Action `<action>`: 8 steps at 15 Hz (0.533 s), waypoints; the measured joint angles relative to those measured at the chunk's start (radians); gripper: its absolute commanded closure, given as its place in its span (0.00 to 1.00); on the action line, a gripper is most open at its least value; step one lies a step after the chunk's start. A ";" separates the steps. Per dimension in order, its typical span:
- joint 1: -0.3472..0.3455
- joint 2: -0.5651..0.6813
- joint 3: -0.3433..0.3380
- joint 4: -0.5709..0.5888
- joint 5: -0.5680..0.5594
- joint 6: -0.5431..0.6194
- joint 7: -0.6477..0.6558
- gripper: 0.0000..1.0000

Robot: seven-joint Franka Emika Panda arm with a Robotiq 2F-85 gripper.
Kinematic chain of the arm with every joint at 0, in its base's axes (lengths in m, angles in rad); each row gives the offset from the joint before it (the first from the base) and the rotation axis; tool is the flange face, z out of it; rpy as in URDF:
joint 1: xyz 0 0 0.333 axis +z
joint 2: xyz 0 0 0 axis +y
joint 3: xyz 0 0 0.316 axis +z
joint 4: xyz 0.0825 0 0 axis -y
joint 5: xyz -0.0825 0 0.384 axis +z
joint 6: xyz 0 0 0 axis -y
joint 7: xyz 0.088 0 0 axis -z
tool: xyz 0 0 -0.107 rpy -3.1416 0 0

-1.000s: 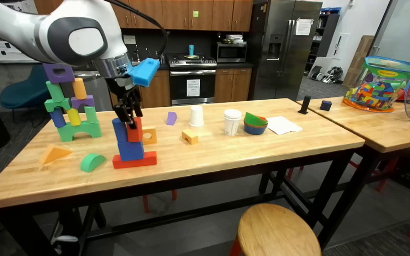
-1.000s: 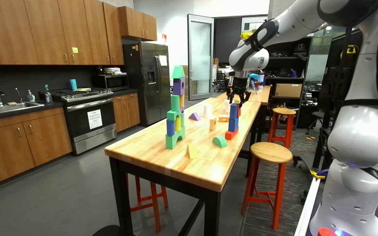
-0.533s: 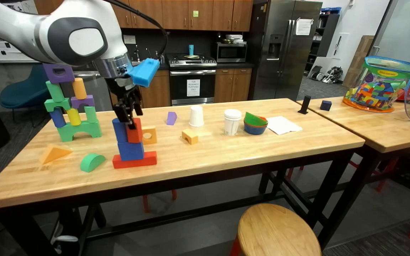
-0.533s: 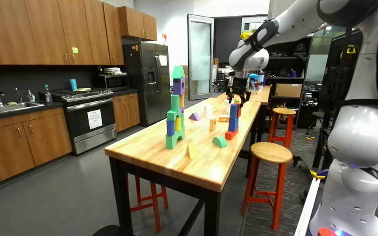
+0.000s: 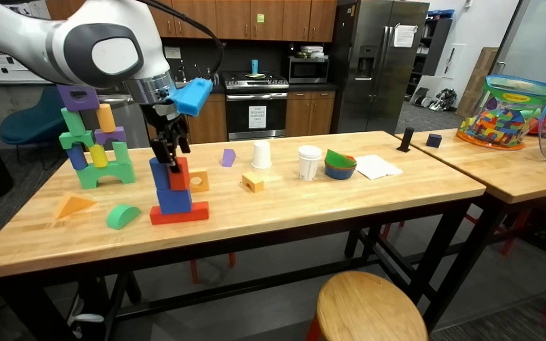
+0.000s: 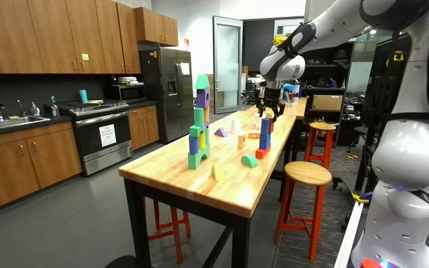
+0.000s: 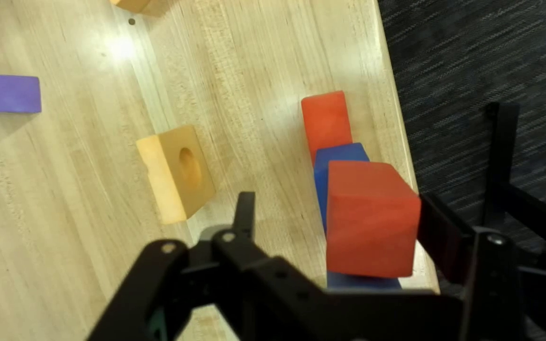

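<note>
wooden table [image 5: 254,208] | bearing: long red block [image 5: 180,214] | green half-round [image 5: 122,217] | orange wedge [image 5: 71,204] | inverted cup [image 5: 261,155]

Downward wrist view; table [image 7: 249,104] shared

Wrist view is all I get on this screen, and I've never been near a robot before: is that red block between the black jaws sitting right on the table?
Observer: No. Seen from the side in an exterior view, the red block stands on a blue block, which rests on a long red block.
Operator: Oh! So is that the tallest thing anyone has built there?
Observer: No, both exterior views show a taller block tower on the same table.
Operator: Fun! What's at the very top of it?
Observer: A green triangular block, visible in an exterior view.
</note>
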 measured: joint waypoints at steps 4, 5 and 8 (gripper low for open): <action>0.000 0.000 0.000 0.000 -0.002 -0.005 0.003 0.00; 0.000 0.000 0.000 0.000 -0.002 -0.006 0.002 0.00; 0.000 0.001 0.000 0.000 -0.002 -0.006 0.002 0.00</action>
